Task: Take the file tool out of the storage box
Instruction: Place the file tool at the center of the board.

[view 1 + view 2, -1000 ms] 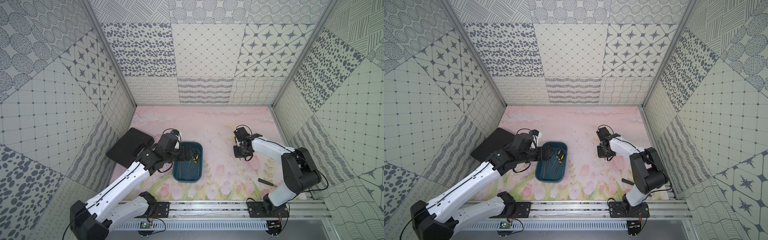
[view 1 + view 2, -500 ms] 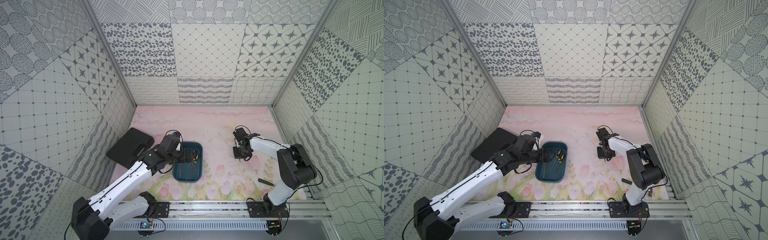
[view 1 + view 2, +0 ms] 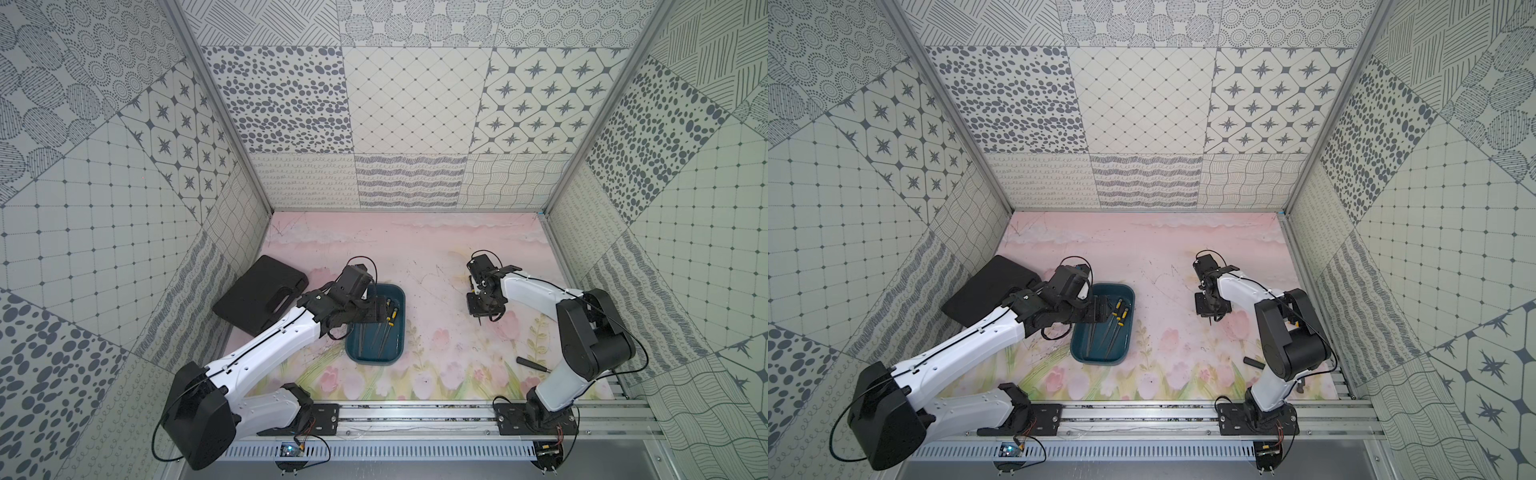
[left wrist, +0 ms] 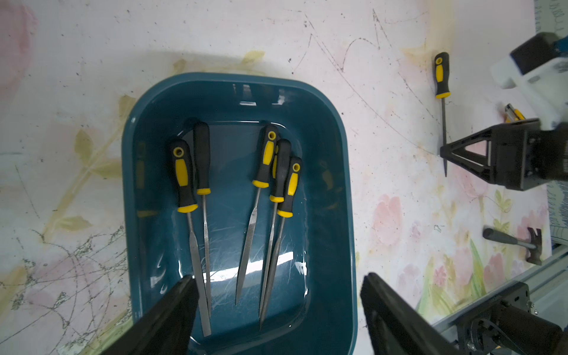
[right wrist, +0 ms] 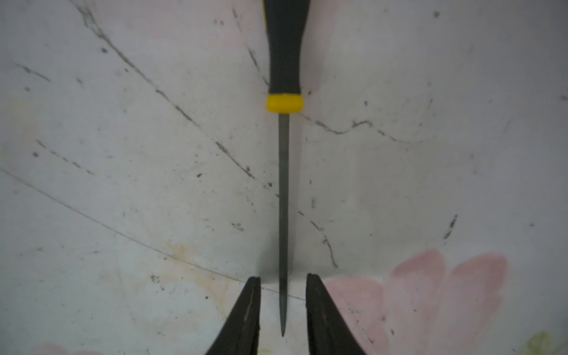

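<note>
Black case (image 3: 259, 299): laid against the left wall (image 3: 216, 266) at the desk (image 3: 415, 249) edge.
Left hand (image 4: 278, 281): held over the storage box (image 4: 129, 184), jaws spread wide, nothing gripped.
Storage box: teal, raised rim, rounded corners; bare desk is seen beyond its far and right edges.
Files in box (image 4: 264, 159): 5 are laid lengthwise, black-yellow handles, grey tapered blades.
File on desk (image 5: 284, 184): laid flat, well apart from the box.
Right hand (image 5: 283, 278): jaws parted, the blade tip between them untouched.
Hammer (image 4: 516, 242): laid near the front rail (image 3: 415, 409).
</note>
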{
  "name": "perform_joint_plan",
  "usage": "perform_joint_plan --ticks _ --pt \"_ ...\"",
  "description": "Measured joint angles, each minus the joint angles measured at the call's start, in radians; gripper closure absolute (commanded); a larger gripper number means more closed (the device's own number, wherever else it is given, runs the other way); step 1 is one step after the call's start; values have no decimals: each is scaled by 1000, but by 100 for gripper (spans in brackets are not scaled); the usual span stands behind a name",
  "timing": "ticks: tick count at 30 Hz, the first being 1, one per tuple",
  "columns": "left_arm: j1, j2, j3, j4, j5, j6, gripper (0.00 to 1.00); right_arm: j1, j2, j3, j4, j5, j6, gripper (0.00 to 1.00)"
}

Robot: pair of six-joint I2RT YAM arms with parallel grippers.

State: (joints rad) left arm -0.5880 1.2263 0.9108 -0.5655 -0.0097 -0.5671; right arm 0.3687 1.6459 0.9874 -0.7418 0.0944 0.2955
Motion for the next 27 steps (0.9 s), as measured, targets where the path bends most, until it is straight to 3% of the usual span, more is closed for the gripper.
perform_joint_plan --ticks 9,20,27 --pt "0 187 110 -3 -58 36 38 29 -253 3 -6 -94 -9 37" --pt "5 470 264 -47 -173 43 45 93 -491 -8 23 -223 -19 6" --pt "36 588 333 -72 -234 46 53 93 -511 -45 27 -233 -15 4"
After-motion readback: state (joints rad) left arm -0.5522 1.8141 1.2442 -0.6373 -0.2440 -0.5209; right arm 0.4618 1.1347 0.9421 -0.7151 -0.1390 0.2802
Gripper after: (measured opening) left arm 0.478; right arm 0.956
